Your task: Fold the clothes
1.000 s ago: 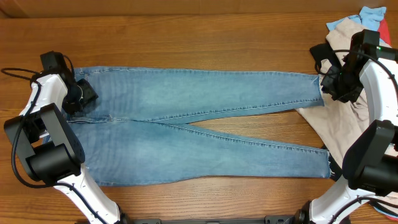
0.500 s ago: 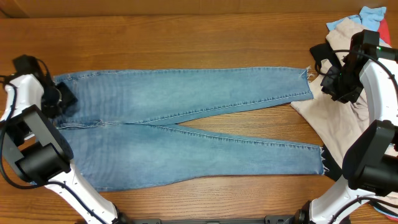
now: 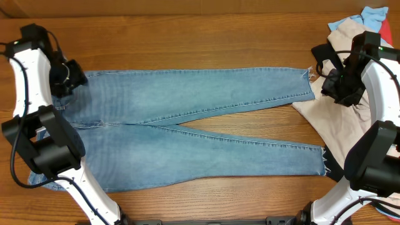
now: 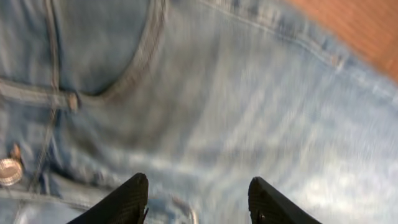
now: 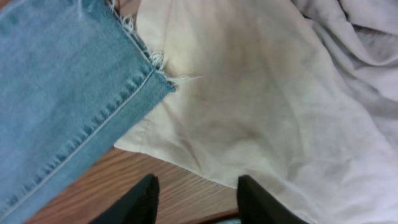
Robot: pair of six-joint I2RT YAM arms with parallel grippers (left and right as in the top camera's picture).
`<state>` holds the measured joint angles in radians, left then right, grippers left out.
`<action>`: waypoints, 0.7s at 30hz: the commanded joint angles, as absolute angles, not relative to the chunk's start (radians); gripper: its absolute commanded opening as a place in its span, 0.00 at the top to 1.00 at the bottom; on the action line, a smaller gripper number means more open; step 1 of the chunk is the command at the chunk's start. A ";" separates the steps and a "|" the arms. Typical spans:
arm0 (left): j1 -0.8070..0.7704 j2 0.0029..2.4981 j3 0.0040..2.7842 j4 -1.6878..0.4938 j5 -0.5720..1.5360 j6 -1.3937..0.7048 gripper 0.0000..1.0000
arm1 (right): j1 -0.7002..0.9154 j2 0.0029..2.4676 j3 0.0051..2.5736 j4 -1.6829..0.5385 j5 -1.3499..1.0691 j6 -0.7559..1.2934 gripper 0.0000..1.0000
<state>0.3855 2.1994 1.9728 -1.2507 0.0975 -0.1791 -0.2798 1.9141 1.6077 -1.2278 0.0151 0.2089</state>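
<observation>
- The jeans [image 3: 187, 100] lie flat across the wooden table [image 3: 187, 37], waistband to the left, with both legs running right and splaying apart towards their frayed hems
- The left gripper [image 3: 70, 78] sits at the far corner of the waistband; in the left wrist view its fingers [image 4: 130, 199] stand apart above the denim with nothing between them
- That view is blurred, so it is hard to say whether the tips touch the cloth; a curved pocket seam and a metal rivet [image 4: 9, 171] show beneath
- The right gripper [image 3: 335, 87] hangs just beside the far leg's hem, over the beige garment [image 3: 340, 125], its fingers [image 5: 134, 199] spread and holding nothing
- In the right wrist view the frayed corner of that hem overlaps the beige garment's edge
- A pale-blue garment [image 3: 374, 15] and a red garment [image 3: 392, 28] are bunched at the far right corner
</observation>
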 commanded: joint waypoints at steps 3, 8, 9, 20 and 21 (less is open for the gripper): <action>0.392 2.196 1.995 -1.376 0.093 -0.161 0.45 | -0.282 1.908 1.618 -1.229 -0.022 0.209 0.37; 0.392 2.196 1.995 -1.453 0.094 -0.161 0.45 | -0.282 1.908 1.618 -1.244 -0.028 0.209 0.20; 0.392 2.196 1.995 -1.470 0.094 -0.162 0.45 | -0.282 1.908 1.618 -1.247 -0.029 0.209 0.17; 0.391 2.196 1.994 -1.607 0.060 -0.192 0.51 | -0.282 1.908 1.618 -1.291 -0.089 0.178 0.09; 0.390 2.196 1.994 -1.612 0.060 -0.191 0.52 | -0.282 1.907 1.618 -1.299 -0.096 0.173 0.09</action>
